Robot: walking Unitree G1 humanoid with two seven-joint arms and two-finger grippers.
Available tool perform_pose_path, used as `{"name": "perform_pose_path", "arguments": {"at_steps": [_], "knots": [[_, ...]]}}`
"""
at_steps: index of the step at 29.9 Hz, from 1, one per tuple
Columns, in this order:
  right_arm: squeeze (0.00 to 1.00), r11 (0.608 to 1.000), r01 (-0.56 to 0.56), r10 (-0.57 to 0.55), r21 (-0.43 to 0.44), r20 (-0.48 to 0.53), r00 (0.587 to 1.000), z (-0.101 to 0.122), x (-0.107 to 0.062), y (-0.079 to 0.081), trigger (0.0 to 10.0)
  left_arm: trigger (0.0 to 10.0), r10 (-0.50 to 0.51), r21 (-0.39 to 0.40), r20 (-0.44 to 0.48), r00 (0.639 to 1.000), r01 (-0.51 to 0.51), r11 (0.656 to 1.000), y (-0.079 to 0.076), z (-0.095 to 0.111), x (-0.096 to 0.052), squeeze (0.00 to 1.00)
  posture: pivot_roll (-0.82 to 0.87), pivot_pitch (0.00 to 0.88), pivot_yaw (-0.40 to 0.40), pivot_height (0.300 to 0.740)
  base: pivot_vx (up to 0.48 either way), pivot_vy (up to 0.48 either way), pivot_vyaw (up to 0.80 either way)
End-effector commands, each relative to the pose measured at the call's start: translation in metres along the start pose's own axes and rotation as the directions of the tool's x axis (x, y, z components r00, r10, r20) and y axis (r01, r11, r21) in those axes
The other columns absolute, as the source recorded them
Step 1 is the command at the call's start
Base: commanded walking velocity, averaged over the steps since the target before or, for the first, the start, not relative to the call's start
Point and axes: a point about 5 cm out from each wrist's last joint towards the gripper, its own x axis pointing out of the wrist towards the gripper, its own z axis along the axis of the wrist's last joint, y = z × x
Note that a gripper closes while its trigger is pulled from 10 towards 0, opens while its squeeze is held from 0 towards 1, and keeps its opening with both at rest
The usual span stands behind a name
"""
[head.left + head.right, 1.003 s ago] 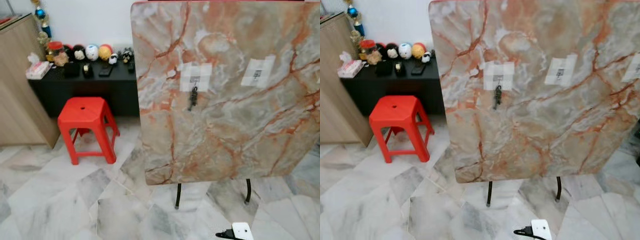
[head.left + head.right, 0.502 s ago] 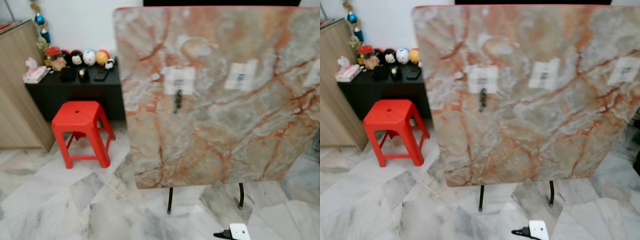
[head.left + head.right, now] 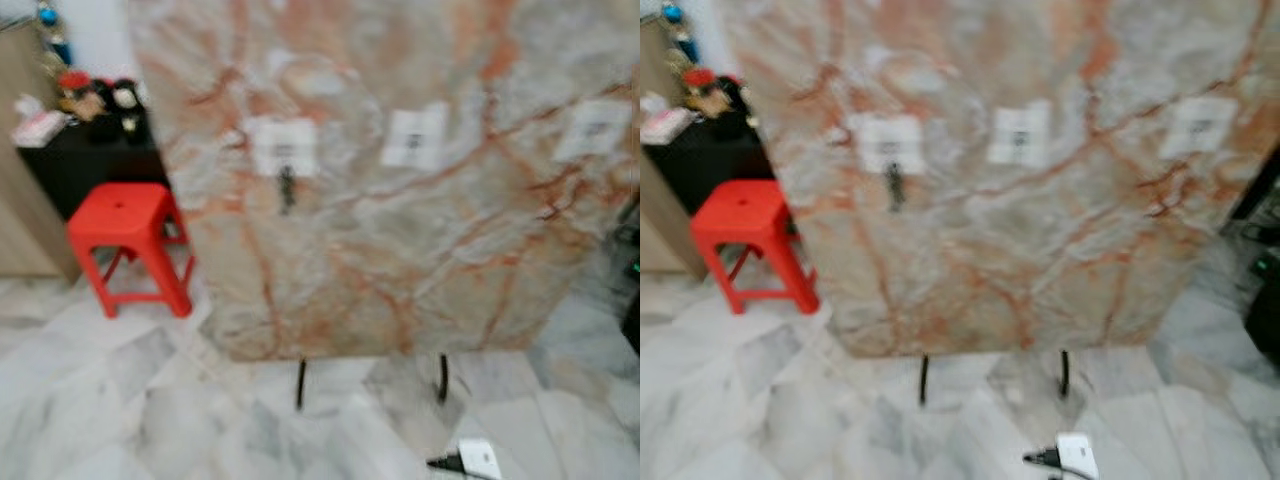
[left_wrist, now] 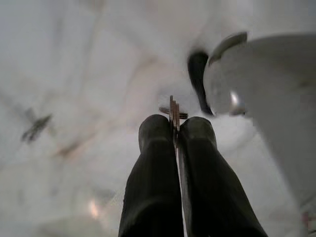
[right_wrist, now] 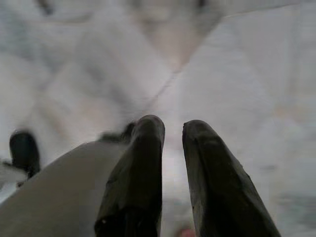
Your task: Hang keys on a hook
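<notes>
Keys (image 4: 174, 112) sit pinched between the two black fingers of the left claw (image 4: 175, 129), a thin metal edge sticking out past the fingertips over pale marble floor (image 4: 74, 74). The right claw (image 5: 170, 129) hangs over the same kind of floor with a narrow gap between its fingers and nothing held in it.

Ahead, a marble-patterned board (image 3: 400, 230) with orange veins stands upright on thin black legs (image 3: 300, 385). Three white patches are stuck across its upper part: the left patch (image 3: 284, 146), the middle patch (image 3: 414, 137) and the right patch (image 3: 592, 129). A dark bunch (image 3: 287, 188) hangs just under the left patch; it looks like another set of keys, but blur hides the detail. Any hooks on the patches are too smeared to make out.

To the robot's left of the board stands a red stool (image 3: 125, 240) on the grey-white tiles, and behind it a black desk (image 3: 80, 165) carries small ornaments (image 3: 95, 95) that cannot be told apart. A white plug block (image 3: 480, 458) lies on the floor near the bottom edge. The board's top and right side are cut off.
</notes>
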Motion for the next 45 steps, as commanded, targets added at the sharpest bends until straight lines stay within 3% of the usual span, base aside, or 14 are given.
{"name": "perform_pose_path", "arguments": {"at_steps": [1,14,28,45], "knots": [[0.0,1.0,-0.008,0.008,0.011,0.011,1.0,0.003,0.001,0.005,10.0,10.0,0.02,-0.001,-0.015,1.0,-0.02,1.0,0.009,-0.006,-0.001,0.0,-0.07,0.0,-0.011,0.74,0.0,-0.439,0.0],[0.0,1.0,-0.021,0.021,0.005,0.031,0.999,0.018,0.003,0.009,10.0,10.0,0.014,0.012,-0.001,1.0,-0.014,1.0,0.008,0.0,-0.001,0.0,-0.07,0.0,-0.018,0.74,0.0,-0.441,0.0],[0.0,0.999,-0.046,0.045,0.001,0.054,0.998,0.036,0.006,0.04,10.0,10.0,0.021,0.024,0.006,1.0,-0.021,0.999,0.009,0.002,-0.001,0.0,-0.07,0.0,-0.016,0.74,0.0,-0.441,0.0],[0.0,0.999,-0.037,0.037,-0.012,0.05,0.998,0.032,0.005,0.031,10.0,10.0,0.047,0.034,0.044,0.998,-0.048,0.998,0.008,0.003,-0.001,0.0,-0.06,0.0,-0.031,0.74,0.0,-0.026,0.0]]}}
